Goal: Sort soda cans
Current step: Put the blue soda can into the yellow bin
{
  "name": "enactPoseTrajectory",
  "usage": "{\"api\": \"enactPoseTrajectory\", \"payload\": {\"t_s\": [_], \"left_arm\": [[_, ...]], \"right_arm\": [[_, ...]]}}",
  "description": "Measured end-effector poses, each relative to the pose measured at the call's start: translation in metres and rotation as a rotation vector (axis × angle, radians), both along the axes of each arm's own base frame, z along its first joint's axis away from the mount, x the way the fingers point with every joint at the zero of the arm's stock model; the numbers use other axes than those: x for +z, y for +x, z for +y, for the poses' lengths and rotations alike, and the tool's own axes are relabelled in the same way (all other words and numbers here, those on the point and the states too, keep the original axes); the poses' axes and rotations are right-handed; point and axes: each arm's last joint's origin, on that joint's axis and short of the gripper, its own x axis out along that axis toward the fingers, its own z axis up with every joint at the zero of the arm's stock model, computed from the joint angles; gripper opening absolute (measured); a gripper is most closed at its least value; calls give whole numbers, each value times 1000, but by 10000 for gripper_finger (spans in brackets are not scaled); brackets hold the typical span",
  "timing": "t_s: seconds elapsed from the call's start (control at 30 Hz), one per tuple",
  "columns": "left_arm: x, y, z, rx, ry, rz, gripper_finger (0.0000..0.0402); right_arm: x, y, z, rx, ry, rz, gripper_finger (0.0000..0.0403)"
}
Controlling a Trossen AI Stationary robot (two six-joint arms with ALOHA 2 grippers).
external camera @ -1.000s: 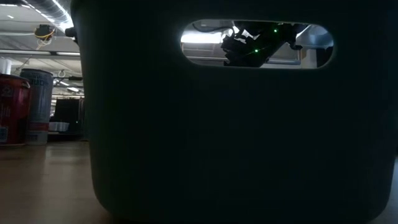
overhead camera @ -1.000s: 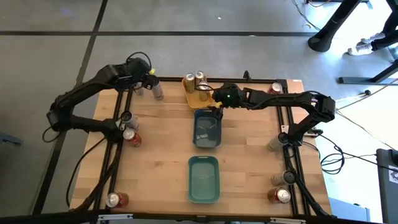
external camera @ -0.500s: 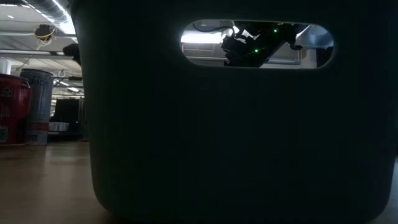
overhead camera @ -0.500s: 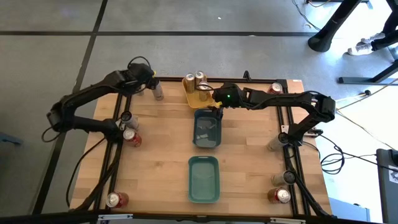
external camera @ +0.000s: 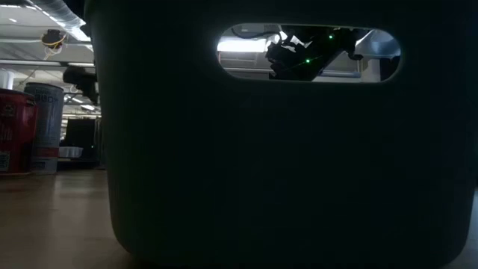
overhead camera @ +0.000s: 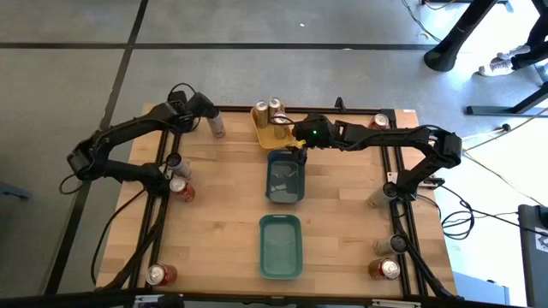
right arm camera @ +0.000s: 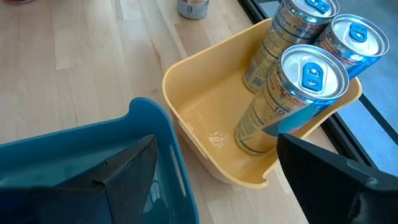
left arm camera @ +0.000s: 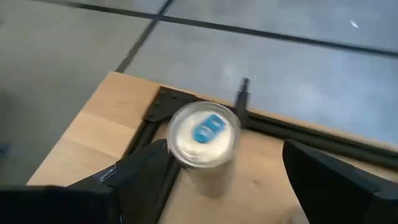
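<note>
A silver-topped soda can (left arm camera: 204, 132) stands upright on the table near its far left corner (overhead camera: 218, 126). My left gripper (left arm camera: 242, 186) is open just above and before it, one finger on either side, touching nothing; the high view shows that gripper (overhead camera: 205, 111) beside the can. My right gripper (right arm camera: 227, 186) is open over the near end of the yellow tray (right arm camera: 205, 118), which holds three upright gold cans (right arm camera: 292, 93). In the high view this gripper (overhead camera: 297, 147) sits between the yellow tray (overhead camera: 267, 135) and a teal tray (overhead camera: 285, 177).
A second teal tray (overhead camera: 280, 245) lies near the front; its dark wall (external camera: 284, 164) fills the low view. Loose cans stand at the left edge (overhead camera: 177, 175), front left (overhead camera: 158, 275), far right (overhead camera: 381, 121) and right edge (overhead camera: 387, 257). Black frame rails border the table.
My left gripper has come down toward the can at the far left corner, rolling about its own axis; its fingers stay open. In the low view its dark shape has sunk into sight at the left.
</note>
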Motion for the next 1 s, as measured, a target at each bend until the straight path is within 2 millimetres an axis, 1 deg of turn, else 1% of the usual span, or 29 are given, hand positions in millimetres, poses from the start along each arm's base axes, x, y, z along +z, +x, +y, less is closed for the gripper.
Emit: {"api": "enactPoseTrajectory", "payload": {"t_s": [0.1, 0.27, 0.4, 0.5, 0.67, 0.83, 1.0], "left_arm": [[-7, -5, 2, 60, 16, -15, 308], [-19, -9, 8, 91, 14, -14, 308], [-24, -9, 12, 76, 28, -14, 308], [-24, -8, 15, 53, 35, -4, 308], [-23, -7, 17, 9, 22, 23, 308], [-30, -12, 21, 45, -27, 31, 308], [-36, -10, 25, 66, -46, 11, 308]], "right_arm": [[0, 0, 0, 2, -2, 1, 331], [0, 0, 0, 3, -5, -6, 331], [0, 0, 0, 7, -10, -4, 331], [0, 1, 0, 7, -12, -6, 331], [-5, 4, -1, 7, -10, -1, 331], [-16, 8, -3, 7, 1, 34, 331], [-21, 10, -3, 7, 5, 45, 331]]}}
